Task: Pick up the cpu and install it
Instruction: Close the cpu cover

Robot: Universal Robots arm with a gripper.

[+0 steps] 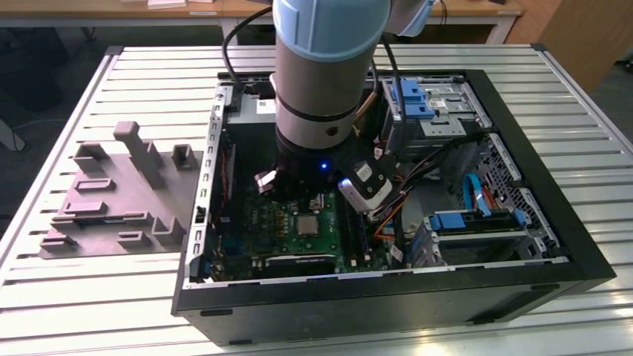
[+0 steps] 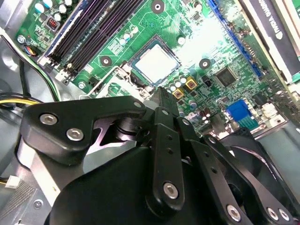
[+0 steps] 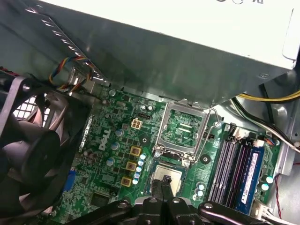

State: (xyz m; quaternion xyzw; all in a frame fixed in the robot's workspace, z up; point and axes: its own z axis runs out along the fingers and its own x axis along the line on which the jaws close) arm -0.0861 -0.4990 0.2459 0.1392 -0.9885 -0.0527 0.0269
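Note:
The cpu [image 2: 157,63] is a pale silver square lying flat in the socket of the green board [image 2: 234,51], also seen from the exterior view as the cpu [image 1: 308,225]. My gripper [image 2: 164,93] hangs just over its edge with the black fingers pressed together and nothing between them. In the first wrist view the gripper [image 3: 162,180] covers part of the cpu [image 3: 174,172]; whether it touches it I cannot tell. The socket's metal lid [image 3: 183,126] stands swung open beside it.
The open black case [image 1: 554,222] lies on a slatted table [image 1: 594,111]. A grey moulded tray [image 1: 118,193] sits on the exterior view's left. A black fan [image 3: 37,140], memory slots [image 3: 234,164], a pale box [image 3: 187,28] and cables [image 1: 396,200] crowd the socket.

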